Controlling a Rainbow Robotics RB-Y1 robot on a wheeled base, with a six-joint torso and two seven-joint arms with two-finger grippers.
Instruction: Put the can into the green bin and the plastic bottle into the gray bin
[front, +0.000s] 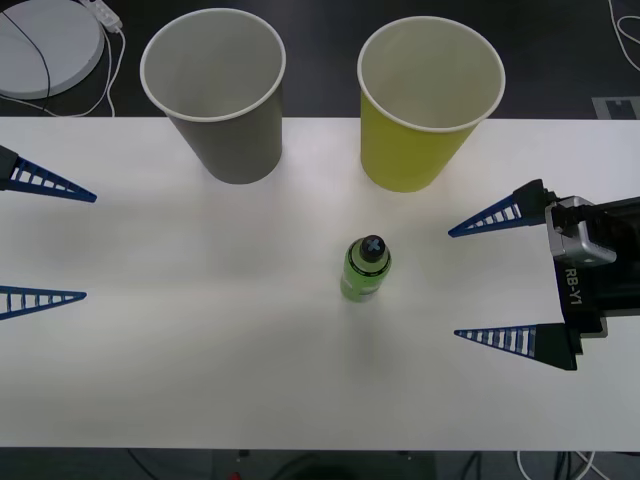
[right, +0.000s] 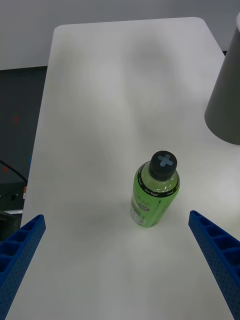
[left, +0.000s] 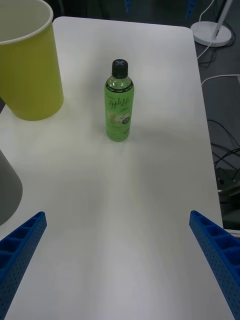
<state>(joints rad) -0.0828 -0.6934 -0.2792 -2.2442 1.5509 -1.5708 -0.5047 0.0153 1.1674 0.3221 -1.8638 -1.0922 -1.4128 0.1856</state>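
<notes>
The plastic bottle (front: 366, 269) stands upright mid-table, below the green bin (front: 425, 100), and our right gripper (front: 488, 283), spread wide and empty, is nearer it than our equally open left gripper (front: 50, 240).

two cups, one bottle, two grippers on one table

counting now: one gray bin (front: 214, 92), one green bin (front: 428, 103), so two paper cups; one plastic bottle (front: 366, 268) with one black cap; one white table (front: 200, 350); two grippers, left gripper (front: 48, 240) and right gripper (front: 455, 282), two blue ribbed fingers each, four in all.
</notes>
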